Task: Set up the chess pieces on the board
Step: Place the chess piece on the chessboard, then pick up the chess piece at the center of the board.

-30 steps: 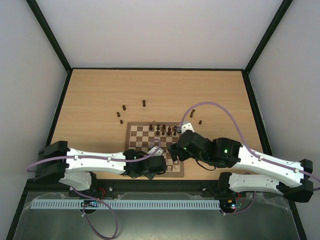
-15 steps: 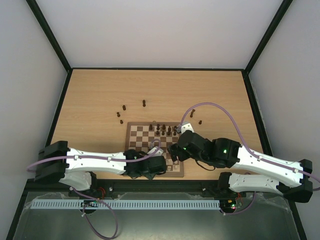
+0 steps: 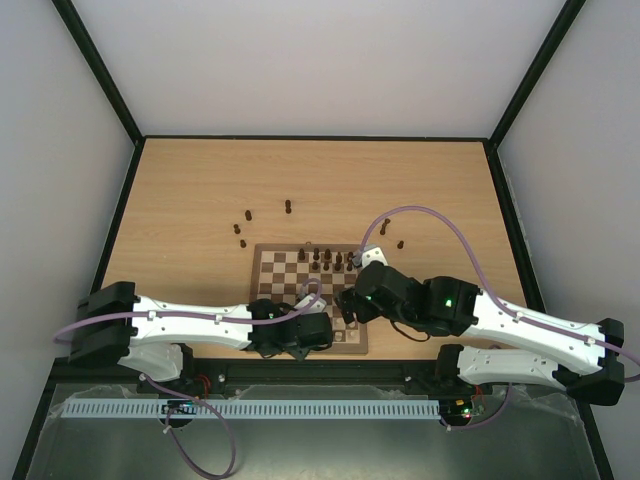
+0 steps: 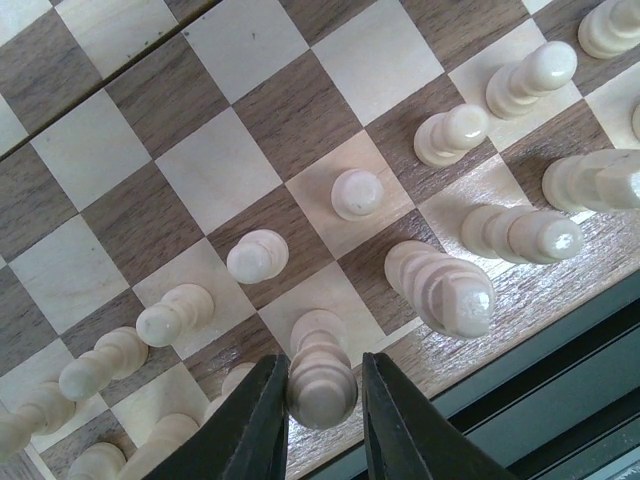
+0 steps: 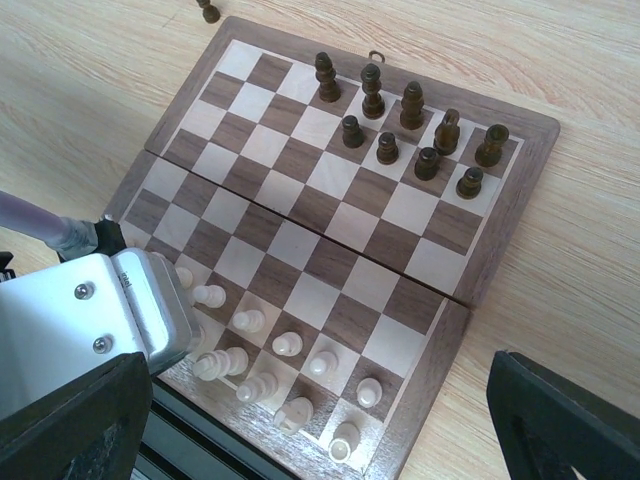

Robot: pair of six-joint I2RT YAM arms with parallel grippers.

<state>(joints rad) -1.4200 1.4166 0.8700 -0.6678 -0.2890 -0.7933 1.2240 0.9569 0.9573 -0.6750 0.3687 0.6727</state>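
The board [image 3: 270,262] lies at the near middle of the table. Several dark brown chess pieces [image 5: 400,135] stand in two rows at its far right corner. Other dark pieces stand off the board on the table, to the far left [image 3: 247,214], behind it [image 3: 288,206] and to the right [image 3: 384,226]. Cream pieces fill the near rows [image 5: 285,345]. My left gripper [image 4: 322,405] is low over the near edge. Its fingers straddle a cream piece [image 4: 320,375], the left finger touching it and the right one a hair apart. My right gripper [image 5: 320,430] is wide open and empty above the board.
A black rail [image 4: 560,400] runs just past the board's near edge. The two wrists [image 3: 340,315] are close together over the near right part of the board. A few dark pieces stand beyond the board's far left corner.
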